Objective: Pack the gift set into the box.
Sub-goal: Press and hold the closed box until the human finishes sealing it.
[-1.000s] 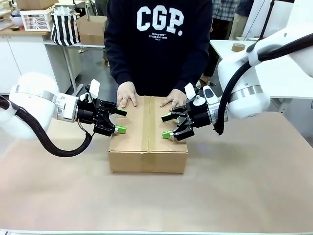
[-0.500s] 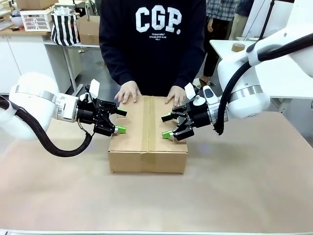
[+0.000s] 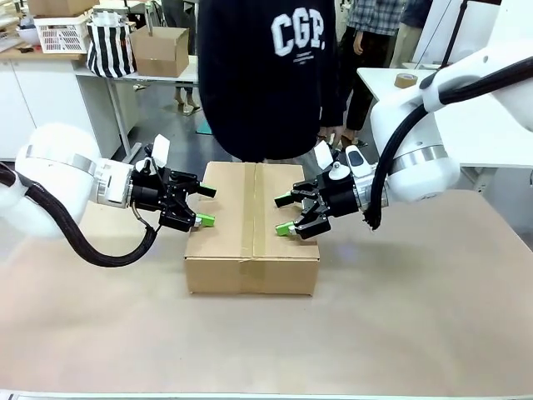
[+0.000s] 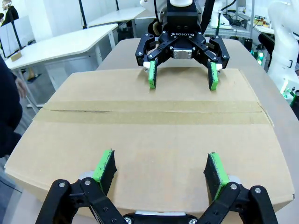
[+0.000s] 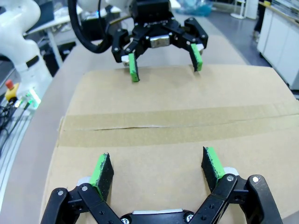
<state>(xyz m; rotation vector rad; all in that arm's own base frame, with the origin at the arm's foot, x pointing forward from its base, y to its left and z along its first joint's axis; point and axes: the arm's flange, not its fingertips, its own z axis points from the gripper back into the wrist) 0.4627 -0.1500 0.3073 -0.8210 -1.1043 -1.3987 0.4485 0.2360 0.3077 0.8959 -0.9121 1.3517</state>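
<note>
Box point(image 3: 250, 250): we see a low, wide, plain brown carton lying flat on the worktop point(image 3: 400, 317). It sits about midway between the left and right edges and closer to the far edge than to the near one.
Flaps: we see them folded shut, forming a level top.
Tape point(image 3: 251, 208): a brown strip runs along the centre seam of the top, from the box's near end to its far end.
Left gripper point(image 3: 207, 206): it is held level at the left-hand rim of the box top and points toward the middle. Its jaws are apart with nothing between them. In the left wrist view we see both green pads over the cardboard just inside that rim, but we cannot tell whether they touch it.
Right gripper point(image 3: 282, 214): it mirrors the left at the right-hand rim and faces it across the taped seam. Its jaws are likewise apart and empty, and again we cannot tell whether the pads touch.
Person point(image 3: 266, 83): we see a dark sweatshirt with white lettering, standing at the far edge of the worktop just behind the box.
Background: a smaller, taller cardboard box point(image 3: 158, 50) and a striped bag point(image 3: 111, 46) stand on a counter beyond the far-left corner.
</note>
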